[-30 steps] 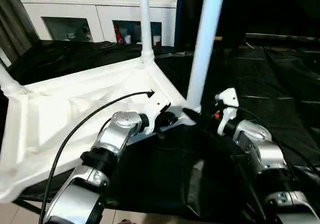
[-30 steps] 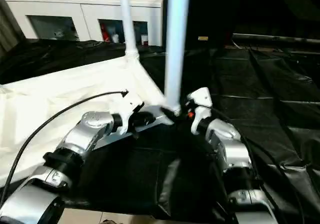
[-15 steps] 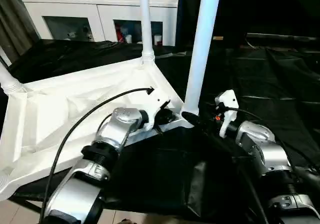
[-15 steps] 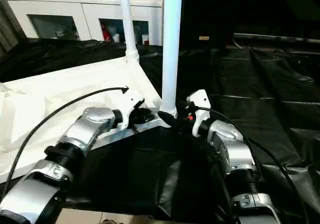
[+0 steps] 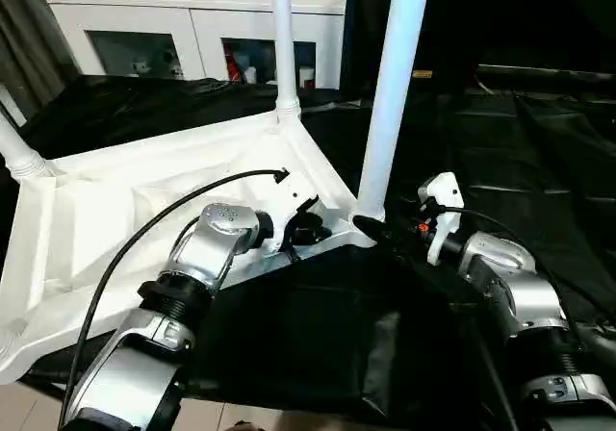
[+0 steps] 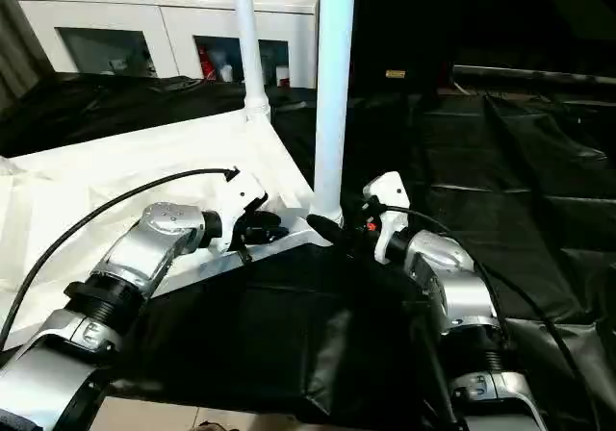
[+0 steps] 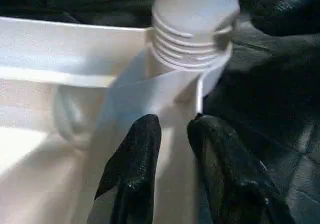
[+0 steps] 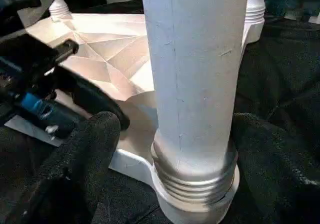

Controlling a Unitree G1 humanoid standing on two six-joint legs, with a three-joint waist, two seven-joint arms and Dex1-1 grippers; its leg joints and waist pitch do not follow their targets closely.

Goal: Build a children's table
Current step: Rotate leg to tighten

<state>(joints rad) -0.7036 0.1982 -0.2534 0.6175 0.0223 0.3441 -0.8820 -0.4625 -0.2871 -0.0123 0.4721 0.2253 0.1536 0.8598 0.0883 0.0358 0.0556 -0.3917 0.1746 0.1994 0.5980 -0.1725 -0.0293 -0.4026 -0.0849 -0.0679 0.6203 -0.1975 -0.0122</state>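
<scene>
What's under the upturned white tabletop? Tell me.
The tabletop lies ribbed side up on black cloth, which shows all round it. Whatever is directly beneath stays covered.

We reach both silver forearms forward; our left gripper (image 7: 172, 134) stands narrowly parted, our right gripper (image 8: 170, 134) spread wide (fingers black).
</scene>
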